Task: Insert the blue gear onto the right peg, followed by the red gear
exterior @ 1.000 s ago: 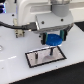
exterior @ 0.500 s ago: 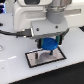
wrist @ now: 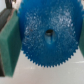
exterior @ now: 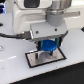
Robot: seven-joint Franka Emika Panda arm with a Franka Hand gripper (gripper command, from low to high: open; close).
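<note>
We saw the white Franka arm's gripper (exterior: 48, 46) hanging low over the grey rectangular plate with a black rim (exterior: 60, 54), which lay on the white table (exterior: 15, 70). In the exterior view the plate sat at about 6 o'clock from the gripper body. The jaws were closed on the flat, round, bright blue plastic gear with a toothed rim (exterior: 48, 45), their green pads (wrist: 8, 42) pressing its edge at 9 and 3 o'clock in the wrist view. The gear hung just above the plate, not yet seated.

The gear's small dark centre hole (wrist: 49, 33) showed in the wrist view, but we could not make out the right peg in either picture, so alignment was unknown. We judged the main risk to be a miss: if hole and pin were offset, the disc would land on the pin's tip, tilt in the pads, or slip out sideways. A grip on 2 edges only might also let the disc tip as it met resistance. We could not find the red gear.

Against 1 second before, the gripper had come down and nearer the plate, and the blue gear showed more plainly beneath it.
</note>
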